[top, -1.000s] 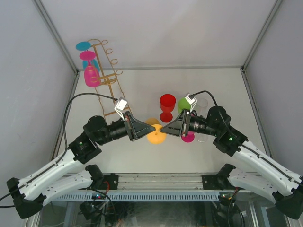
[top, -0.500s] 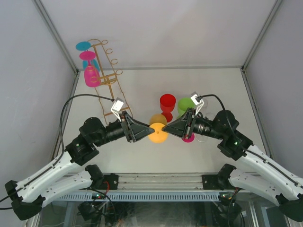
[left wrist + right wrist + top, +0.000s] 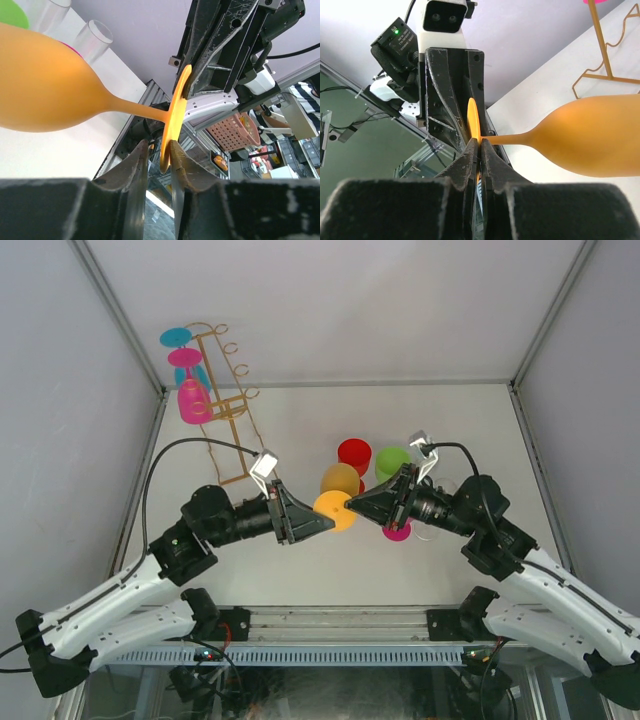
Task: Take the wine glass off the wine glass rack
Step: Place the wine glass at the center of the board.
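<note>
1 wine glass rack point(image 3: 228, 406), gold wire, upright at the far-left corner of the desk point(image 3: 300, 430); 1 pink glass point(image 3: 192, 400) and 1 teal-footed glass point(image 3: 176, 337) hang on it foot-up. Left hand point(image 3: 326, 523): fingers point(image 3: 135, 165) parted round the foot rim of the orange wine glass point(image 3: 338, 482), a gap on 1 side, not clamped. That glass: off the rack, well apart from it, lying sideways above mid-desk between the 2 hands. Right hand point(image 3: 350, 505): closed on the same foot's edge. 1 red glass point(image 3: 354, 453) and 1 green glass point(image 3: 392, 460) stand just behind.
</note>
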You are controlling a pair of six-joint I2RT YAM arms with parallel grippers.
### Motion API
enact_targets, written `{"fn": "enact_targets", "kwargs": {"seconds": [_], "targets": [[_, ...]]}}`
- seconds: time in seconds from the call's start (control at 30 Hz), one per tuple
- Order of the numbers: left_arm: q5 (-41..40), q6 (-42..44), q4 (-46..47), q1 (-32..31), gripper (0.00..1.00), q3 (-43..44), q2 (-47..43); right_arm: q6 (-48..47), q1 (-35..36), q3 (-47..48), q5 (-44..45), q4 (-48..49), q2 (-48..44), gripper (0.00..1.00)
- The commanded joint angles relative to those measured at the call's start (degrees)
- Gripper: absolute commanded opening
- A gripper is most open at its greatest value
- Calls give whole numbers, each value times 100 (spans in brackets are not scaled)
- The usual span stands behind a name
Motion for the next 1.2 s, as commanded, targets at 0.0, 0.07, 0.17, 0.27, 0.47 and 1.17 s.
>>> {"fn": "enact_targets", "kwargs": {"seconds": [0.0,0.07,0.17,0.27,0.47,1.17], "targets": [[1,-53,350,-35,23,-11,9,-126,40,70,104,516,-173,0],[-114,-58,405,-42,22,-17,13,-57,41,19,44,590,-157,0],[-122,-28,517,-44,17,-57,4,126,50,-75,34,755,-134,0],[-75,33,523,-40,10,-51,39,231,71,-114,20,857,-118,0],[-131,277,538,-45,0,-121,-68,170,69,-110,121,712,-227,2],[-50,4678,-726,-1481,0,-864,-796,664,-1904,361,619,-1790,-772,62]]}}
